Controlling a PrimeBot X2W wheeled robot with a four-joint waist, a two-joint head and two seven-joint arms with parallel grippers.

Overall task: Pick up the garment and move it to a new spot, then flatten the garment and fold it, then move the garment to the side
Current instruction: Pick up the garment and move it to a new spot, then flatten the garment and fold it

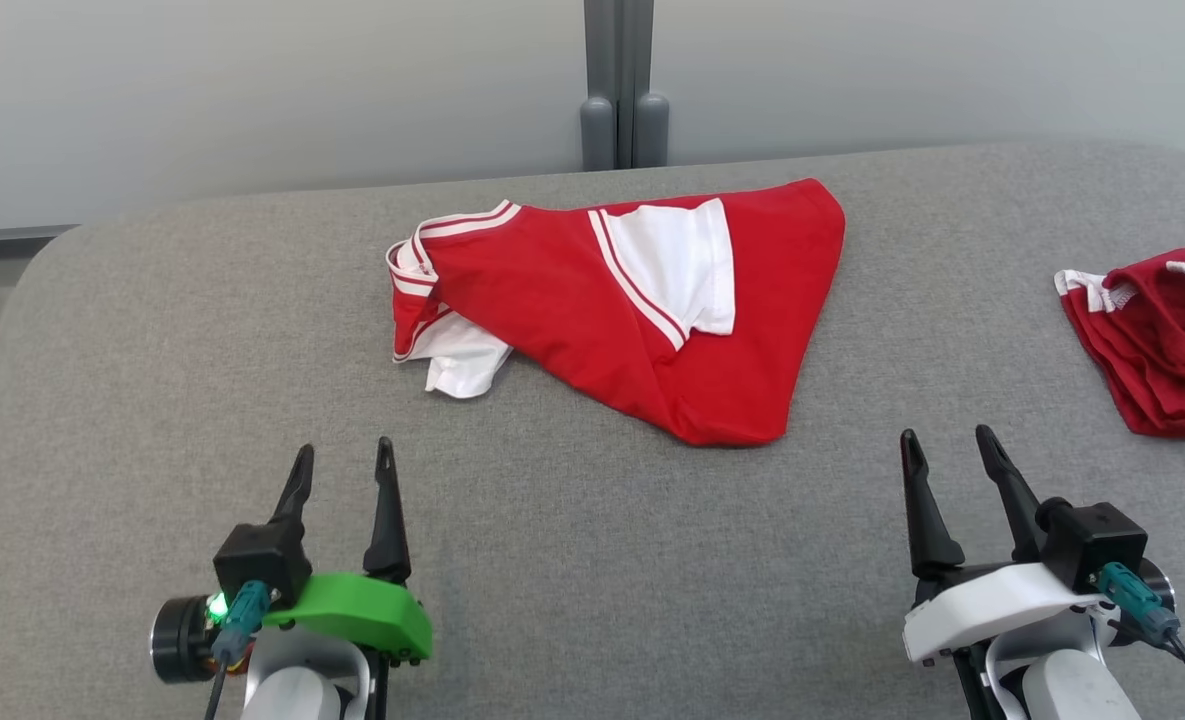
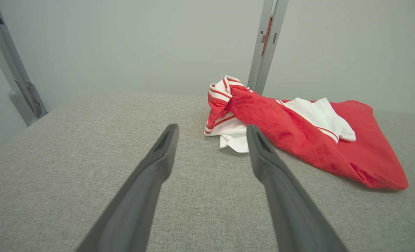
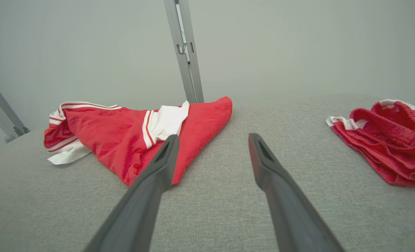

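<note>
A red garment [image 1: 592,300] with white sleeves and striped trim lies loosely crumpled in a rough triangle at the middle of the grey table [image 1: 572,560]; the left wrist view shows the garment [image 2: 298,140] ahead to the right, and the right wrist view shows the garment [image 3: 123,136] ahead to the left. My left gripper [image 1: 342,465] hovers open near the front left, short of the cloth. At the front right my right gripper [image 1: 947,450] is open too. Both hold nothing.
A second red and white garment [image 1: 1162,340] lies bunched at the table's right edge, also seen as a heap [image 3: 386,140] in the right wrist view. A grey post [image 1: 620,90] stands behind the table against the pale wall.
</note>
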